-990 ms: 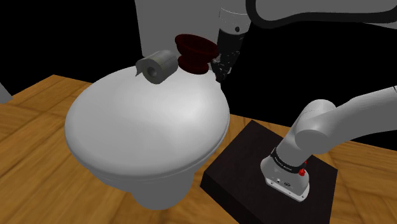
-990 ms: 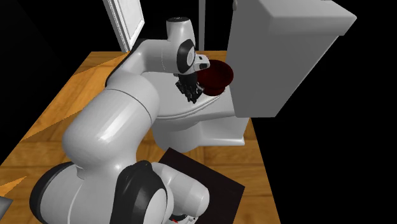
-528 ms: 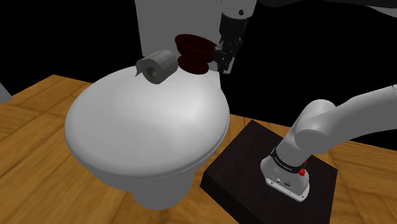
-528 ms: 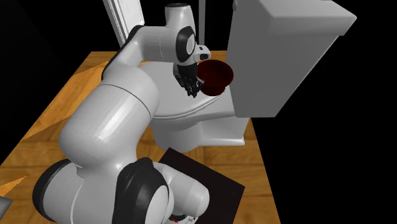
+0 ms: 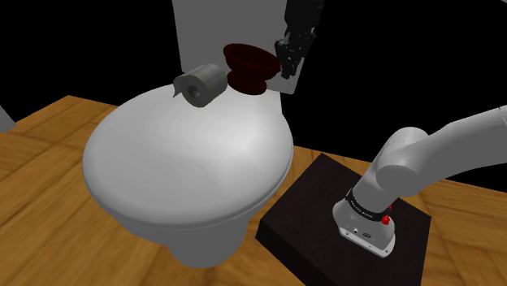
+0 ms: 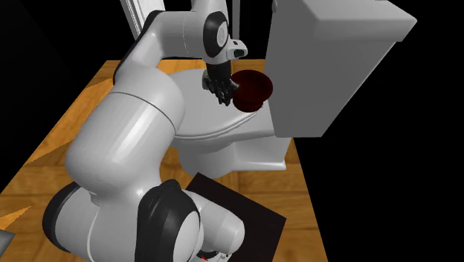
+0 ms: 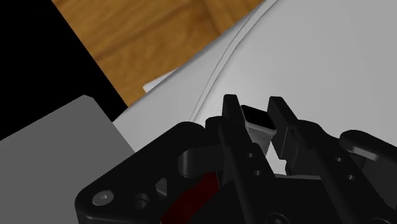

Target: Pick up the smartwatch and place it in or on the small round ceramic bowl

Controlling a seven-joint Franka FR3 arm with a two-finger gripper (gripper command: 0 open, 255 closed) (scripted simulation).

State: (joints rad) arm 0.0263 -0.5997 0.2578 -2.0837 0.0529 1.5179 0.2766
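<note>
Smartwatch [image 7: 259,122]: in your wrist view it is a small dark block with a pale face, held clear of any surface.
Gripper [image 7: 254,105]: clenched on the smartwatch, with one black finger [image 7: 229,119] pressed to each side.
Toilet lid [image 7: 331,57]: white and closed, spread out beyond the fingertips.
Floor [image 7: 159,38]: wooden, visible past the lid's rim and next to a black area.
Bowl [image 5: 248,67]: in your shoulder view it is dark red and stands at the far end of the lid, against the grey tank [image 5: 203,32].
Gripper position: it hangs just to the shoulder view's right of the bowl, about level with the rim, fingers pointing down.
Toilet roll [image 5: 201,84]: grey, lying on its side on the lid just to the shoulder view's left of the bowl.
Stand [image 5: 313,215]: a dark box at near right with the arm's base on it.
Second exterior view: the gripper overlaps the bowl's left rim. You cannot tell from here whether it is over the bowl or beside it.
</note>
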